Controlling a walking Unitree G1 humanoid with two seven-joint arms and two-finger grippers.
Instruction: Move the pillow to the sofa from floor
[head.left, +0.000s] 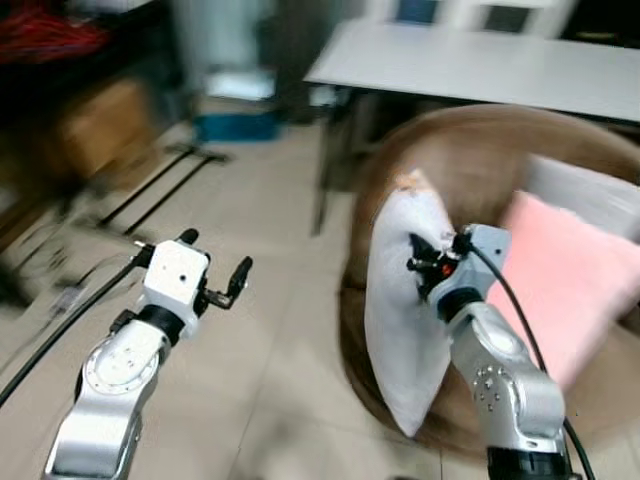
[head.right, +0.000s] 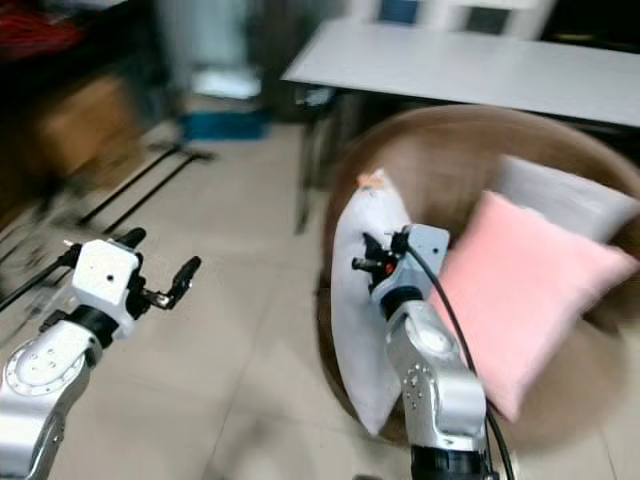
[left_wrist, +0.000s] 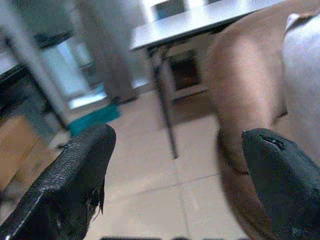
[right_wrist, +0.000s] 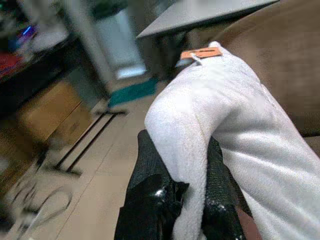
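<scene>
A white pillow (head.left: 405, 300) with an orange tag (right_wrist: 201, 52) hangs upright against the front rim of the round brown sofa (head.left: 470, 150). My right gripper (head.left: 428, 262) is shut on a fold of the pillow's edge, its black fingers (right_wrist: 150, 185) pinching the fabric. My left gripper (head.left: 215, 270) is held out over the floor to the left of the pillow, open and empty, its two fingertips (left_wrist: 80, 165) wide apart.
A pink cushion (head.left: 565, 290) and a grey cushion (head.left: 590, 195) lie in the sofa. A white table (head.left: 480, 65) stands behind it. Cardboard boxes (head.left: 95, 125), a teal box (head.left: 235, 125) and black cables (head.left: 150, 190) sit on the tiled floor at left.
</scene>
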